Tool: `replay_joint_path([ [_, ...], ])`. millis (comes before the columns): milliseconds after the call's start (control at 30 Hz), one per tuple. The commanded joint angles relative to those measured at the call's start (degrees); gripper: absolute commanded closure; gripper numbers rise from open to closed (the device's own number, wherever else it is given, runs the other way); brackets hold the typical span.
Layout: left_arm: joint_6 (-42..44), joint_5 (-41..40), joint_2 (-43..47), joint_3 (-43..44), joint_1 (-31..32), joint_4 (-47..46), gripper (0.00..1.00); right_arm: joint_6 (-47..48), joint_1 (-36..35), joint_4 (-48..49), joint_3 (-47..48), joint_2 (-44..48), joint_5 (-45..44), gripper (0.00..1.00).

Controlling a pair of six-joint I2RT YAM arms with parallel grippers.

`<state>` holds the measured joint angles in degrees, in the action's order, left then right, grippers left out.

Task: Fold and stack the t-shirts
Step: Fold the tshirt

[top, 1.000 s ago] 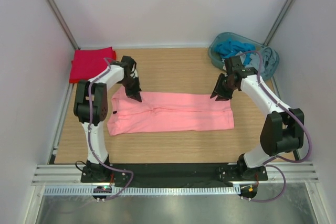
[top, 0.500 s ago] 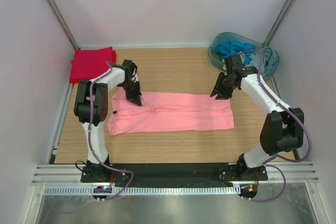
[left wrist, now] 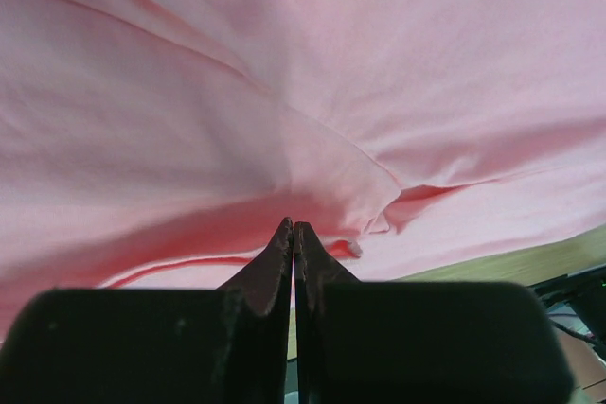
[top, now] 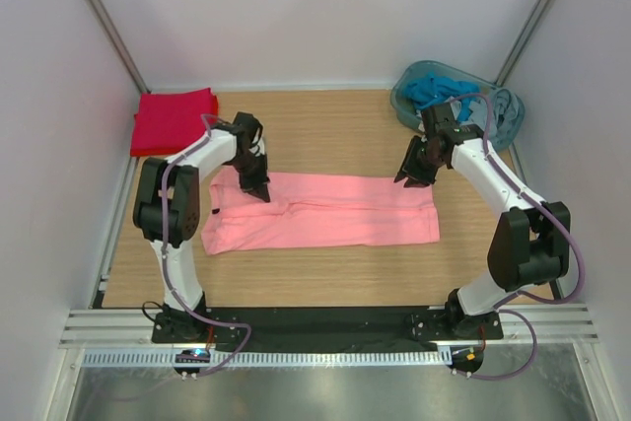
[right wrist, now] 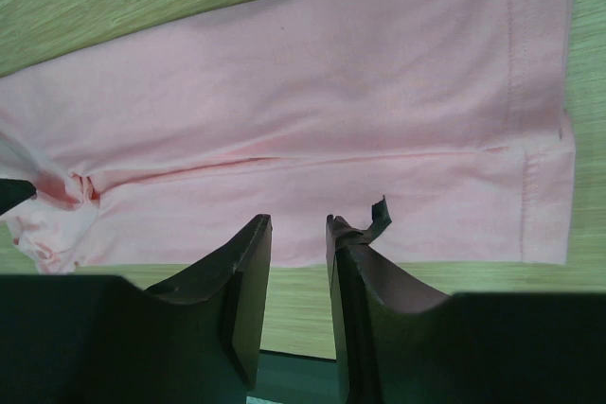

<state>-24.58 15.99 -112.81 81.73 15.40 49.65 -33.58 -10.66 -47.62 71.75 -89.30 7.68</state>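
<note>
Pink tee (top: 335, 209): left jaws shut at the fold in its left-middle part; right jaws, narrowly parted, empty, over upper-right edge; desk (top: 335, 135) wood shows above

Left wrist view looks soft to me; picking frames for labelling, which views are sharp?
Left wrist: salmon-pink t-shirt soft, too close, shaded near the left tool. Right wrist: crisp, hem stitching readable. Top external: evenly lit, sharp, faint shadows.
</note>
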Motion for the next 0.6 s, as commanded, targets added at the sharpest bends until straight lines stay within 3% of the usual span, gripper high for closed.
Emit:
replay_joint_path([
  [0, 1.37, -0.26, 3.3, -1.57, 0.68, 1.86, 0.99, -0.34, 0.02, 1.3, 0.85, 0.44, -0.04, 0.63],
  [233, 0.41, 1.41, 7.69, -7.99, 1.83, 1.15, 0.98, -1.31, -1.82, 2.0, 1.37, 0.0, -0.39, 0.61],
  [333, -0.2, 2.73, 11.38, -9.23, 1.74, 1.94, 0.98, -4.19, -6.03, 3.31, 3.05, -2.18, -0.39, 0.61],
  [400, -0.56, -1.1, 12.96, -7.57, 1.65, 3.26, 0.98, -6.22, -11.11, 5.24, 4.79, -4.38, -0.3, 0.61],
  [567, -4.16, -8.42, 12.62, -4.57, -5.7, 8.53, 0.84, -12.98, -22.46, 6.22, 15.76, -16.57, -1.97, 0.58],
])
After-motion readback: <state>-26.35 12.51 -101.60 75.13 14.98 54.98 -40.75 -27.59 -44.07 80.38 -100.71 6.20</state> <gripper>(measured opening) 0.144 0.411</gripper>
